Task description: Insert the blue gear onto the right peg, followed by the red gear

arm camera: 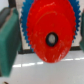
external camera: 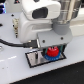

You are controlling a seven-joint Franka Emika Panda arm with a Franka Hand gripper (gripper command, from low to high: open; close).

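Observation:
The red gear [external camera: 51, 51] sits between my gripper's [external camera: 50, 51] fingers, directly over the blue gear [external camera: 48, 57], which lies flat on the grey black-edged base plate [external camera: 34, 61]. In the wrist view the red gear [arm camera: 50, 30] fills most of the picture. Blue teeth [arm camera: 23, 27] of the blue gear show behind its edge. A dark spot [arm camera: 51, 39] marks the red gear's central hole. The dark fingers [arm camera: 7, 42] flank the gear on both sides, and the gripper looks open. Both gears hide the right peg.
The arm's white body [external camera: 40, 17] hangs over the plate. A black cable [external camera: 12, 44] runs across the white table at the exterior view's left.

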